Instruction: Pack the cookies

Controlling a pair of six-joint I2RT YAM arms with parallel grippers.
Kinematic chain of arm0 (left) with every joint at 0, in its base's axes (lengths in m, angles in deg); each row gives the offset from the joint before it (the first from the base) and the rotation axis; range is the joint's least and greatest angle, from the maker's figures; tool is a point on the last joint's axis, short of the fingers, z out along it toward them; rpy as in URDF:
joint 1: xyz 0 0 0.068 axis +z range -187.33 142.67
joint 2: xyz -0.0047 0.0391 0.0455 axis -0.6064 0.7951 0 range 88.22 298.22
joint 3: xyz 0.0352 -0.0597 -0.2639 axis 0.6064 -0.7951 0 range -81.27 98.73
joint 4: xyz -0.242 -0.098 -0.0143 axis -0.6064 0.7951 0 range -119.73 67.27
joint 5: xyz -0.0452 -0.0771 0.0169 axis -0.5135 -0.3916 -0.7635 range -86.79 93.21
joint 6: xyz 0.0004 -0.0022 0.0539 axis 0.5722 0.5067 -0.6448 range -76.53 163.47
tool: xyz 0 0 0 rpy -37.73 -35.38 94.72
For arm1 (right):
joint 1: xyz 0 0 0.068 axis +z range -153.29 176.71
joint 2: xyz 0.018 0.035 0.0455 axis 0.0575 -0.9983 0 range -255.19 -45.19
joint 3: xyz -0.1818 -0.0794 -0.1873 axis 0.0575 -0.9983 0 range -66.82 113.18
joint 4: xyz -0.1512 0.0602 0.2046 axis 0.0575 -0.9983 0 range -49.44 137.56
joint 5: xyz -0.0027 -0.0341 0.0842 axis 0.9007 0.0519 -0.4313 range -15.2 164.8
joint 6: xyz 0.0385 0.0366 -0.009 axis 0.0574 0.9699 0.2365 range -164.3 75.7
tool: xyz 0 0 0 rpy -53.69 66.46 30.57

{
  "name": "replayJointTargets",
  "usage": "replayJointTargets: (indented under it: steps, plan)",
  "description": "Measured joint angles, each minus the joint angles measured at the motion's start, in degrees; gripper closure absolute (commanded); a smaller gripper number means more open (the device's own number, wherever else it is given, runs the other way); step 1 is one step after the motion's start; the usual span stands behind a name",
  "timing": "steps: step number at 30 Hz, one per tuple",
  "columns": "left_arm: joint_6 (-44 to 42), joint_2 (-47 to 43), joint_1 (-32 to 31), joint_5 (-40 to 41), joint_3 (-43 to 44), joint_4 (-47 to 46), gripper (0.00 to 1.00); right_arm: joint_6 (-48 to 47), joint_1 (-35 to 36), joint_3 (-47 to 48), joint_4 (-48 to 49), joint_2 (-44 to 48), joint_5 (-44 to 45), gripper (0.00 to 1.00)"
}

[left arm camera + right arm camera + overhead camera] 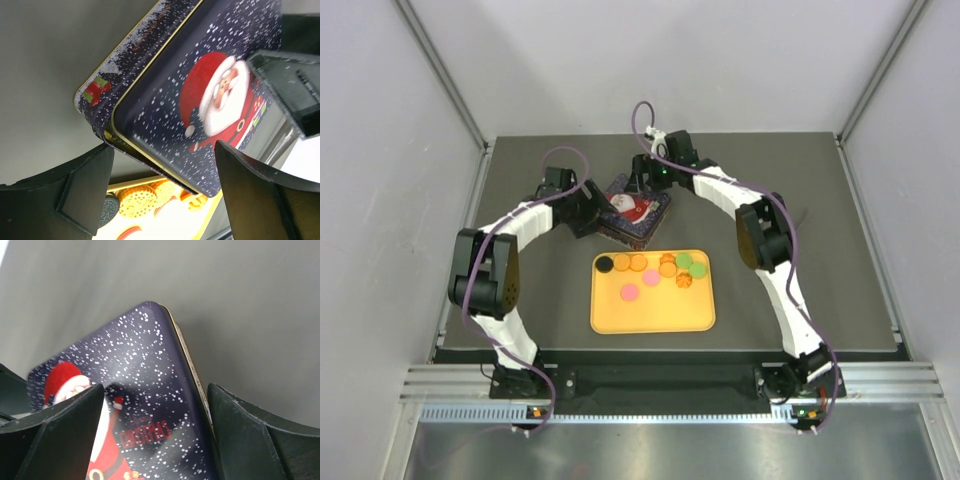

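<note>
The cookies [638, 264] lie on a yellow tray [655, 312]: several orange, two pink, two green and one black [604, 264]. Behind the tray stands a dark blue Santa tin [636, 212] with its lid on. My left gripper [592, 212] is open at the tin's left side; in the left wrist view [165, 195] its jaws straddle the tin's [210, 100] near corner, with orange cookies [135, 200] showing below. My right gripper [642, 185] is open at the tin's far edge; in the right wrist view [155, 435] its jaws straddle the lid's [145, 390] gold-rimmed edge.
The grey table [820, 200] is walled by pale panels at the back and both sides. The tray's front half holds no cookies. The right gripper's finger [295, 90] shows in the left wrist view, close over the tin.
</note>
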Motion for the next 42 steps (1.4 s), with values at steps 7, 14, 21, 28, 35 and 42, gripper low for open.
replayJointTargets:
  steps: [7,14,21,28,35,42]
  plan:
    - [1.33,0.15,-1.01,2.67,0.0,-0.46,0.16,-0.48,0.17,-3.74,1.73,1.44,0.35,0.17]
    - [1.81,1.03,-2.21,4.87,0.13,-1.53,0.21,-0.81,0.22,-9.7,4.39,5.03,2.05,0.15]
    - [1.81,1.9,-3.34,6.49,1.01,-1.92,0.24,-0.76,0.48,-13.31,5.14,7.54,4.68,0.13]
    - [1.84,3.02,-4.33,8.59,2.49,-1.9,0.34,-1.92,1.38,-13.86,4.48,8.68,8.85,0.12]
    - [1.53,4.17,-4.59,9.09,4.31,-1.22,0.34,-1.86,1.44,-14.97,4.87,9.35,10.75,0.12]
    - [0.2,5.18,-4.87,9.25,6.45,0.66,0.34,-0.37,0.98,-21.53,10.73,12.15,10.78,0.16]
